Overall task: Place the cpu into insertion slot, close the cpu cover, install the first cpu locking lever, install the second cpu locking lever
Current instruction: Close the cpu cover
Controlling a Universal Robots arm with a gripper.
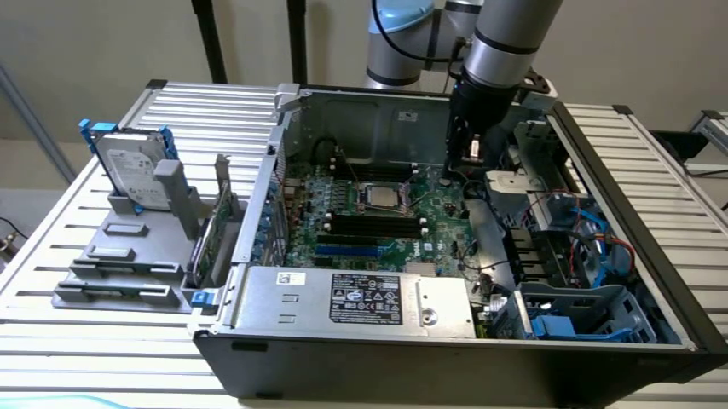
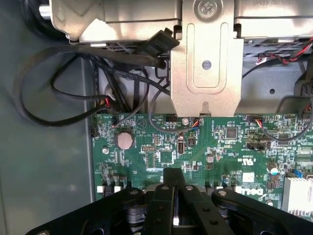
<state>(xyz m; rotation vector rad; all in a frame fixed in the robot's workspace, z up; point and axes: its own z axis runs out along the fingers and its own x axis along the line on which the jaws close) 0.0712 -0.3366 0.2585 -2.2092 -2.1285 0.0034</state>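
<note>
**Q:** What is the state of the hand?

**A:** The black two-fingered gripper (image 2: 174, 183) is clenched, with its fingers pressed flat together.

**Q:** Where is it?

**A:** The exterior view places it inside the open black computer case (image 1: 455, 366), on the far side and toward the exterior view's right. It hangs above the far right edge of the green motherboard (image 1: 432, 221).

**Q:** Where is the task part?

**A:** The small pale silver square cpu (image 1: 383, 197) lies in the metal-rimmed square insertion slot (image 1: 401, 205) at mid-board. It is well apart from the gripper, toward the exterior view's left. I cannot tell whether anything is latched over it.

**Q:** What does the wrist view add?

**A:** It adds board detail just beyond the fingertips:
- a round silver coin cell (image 2: 125, 140);
- looping black cables (image 2: 142, 58);
- a bent silvery sheet-metal bracket (image 2: 205, 78) overhanging the board edge;
- a finned aluminium heatsink (image 2: 299, 196).

**Q:** What do the containers hold?

**A:** The case also holds a grey labelled power supply box (image 1: 296, 294) at its near side, and blue plastic drive caddies (image 1: 580, 319) at its near right. Outside the case, on the slatted metal table (image 1: 91, 341), a grey plastic rack (image 1: 125, 256) holds a silver hard drive (image 1: 128, 166) standing on edge.
</note>
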